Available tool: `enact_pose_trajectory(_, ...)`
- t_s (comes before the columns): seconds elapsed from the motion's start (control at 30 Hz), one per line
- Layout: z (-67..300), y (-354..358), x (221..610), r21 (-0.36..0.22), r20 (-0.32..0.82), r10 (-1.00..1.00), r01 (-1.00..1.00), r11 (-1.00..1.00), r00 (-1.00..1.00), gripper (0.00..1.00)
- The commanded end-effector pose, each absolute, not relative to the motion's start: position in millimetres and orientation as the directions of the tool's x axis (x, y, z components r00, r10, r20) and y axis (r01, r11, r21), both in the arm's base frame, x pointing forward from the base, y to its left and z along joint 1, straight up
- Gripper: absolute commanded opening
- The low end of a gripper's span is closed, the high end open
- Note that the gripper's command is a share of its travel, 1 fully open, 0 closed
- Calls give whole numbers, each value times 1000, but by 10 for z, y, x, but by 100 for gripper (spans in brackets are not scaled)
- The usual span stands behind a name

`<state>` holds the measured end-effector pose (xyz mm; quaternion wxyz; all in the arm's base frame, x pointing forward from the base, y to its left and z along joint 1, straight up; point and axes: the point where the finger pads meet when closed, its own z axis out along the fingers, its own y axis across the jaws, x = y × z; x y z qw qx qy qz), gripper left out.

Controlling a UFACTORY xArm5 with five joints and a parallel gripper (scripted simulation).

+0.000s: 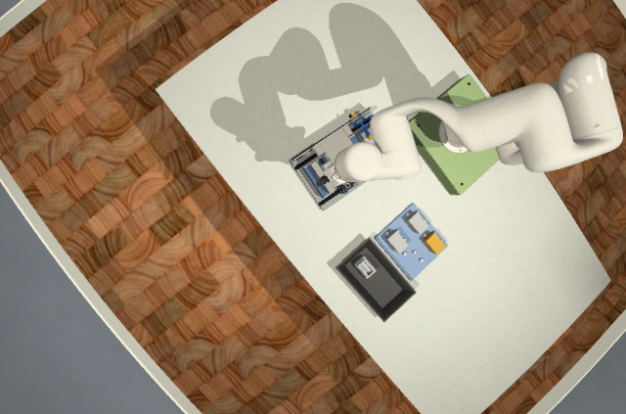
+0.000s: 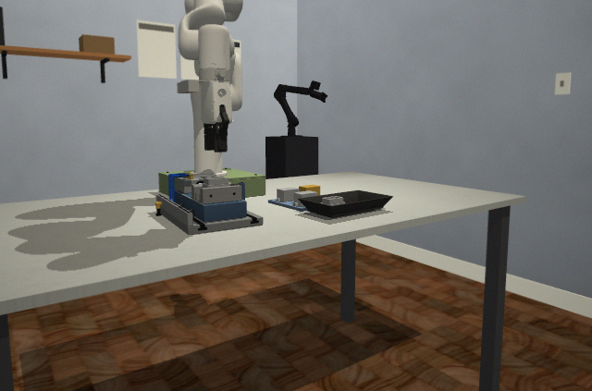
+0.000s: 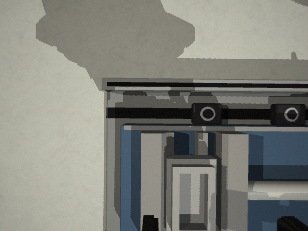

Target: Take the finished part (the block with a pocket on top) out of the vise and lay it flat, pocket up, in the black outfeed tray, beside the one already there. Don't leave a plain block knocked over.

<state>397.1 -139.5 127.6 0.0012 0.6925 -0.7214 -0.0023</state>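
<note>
The vise (image 1: 317, 181) (image 2: 210, 209) (image 3: 130, 159) sits on the white table, blue-bodied on a grey base. The finished part (image 3: 192, 190), a grey block with a pocket on top, stands between the vise jaws; in the side view it (image 2: 214, 181) is only just visible. My gripper (image 2: 215, 138) (image 3: 220, 224) is open and empty, hanging well above the vise, with only its black fingertips showing at the wrist view's bottom edge. The arm hides it from overhead. The black outfeed tray (image 1: 388, 294) (image 2: 365, 203) holds one pocketed part (image 1: 364, 266) (image 2: 333, 199) lying flat.
A blue fixture plate (image 1: 418, 260) (image 2: 280, 203) beside the tray carries two plain grey blocks (image 1: 396, 240) (image 1: 419, 221) and an orange block (image 1: 434, 243) (image 2: 309, 187). The arm's green base (image 1: 457, 166) stands behind the vise. A black arm on a pedestal (image 2: 291, 152) stands beyond the table.
</note>
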Motion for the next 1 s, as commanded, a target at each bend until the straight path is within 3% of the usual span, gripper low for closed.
enact_pose_trajectory(0.0, 1292, -1399, 3984, 1, 0, -999, -999, 41, -41, 69)
enact_pose_trajectory(0.97, 1144, -1398, 3985, 1, 0, -999, -999, 41, -41, 69)
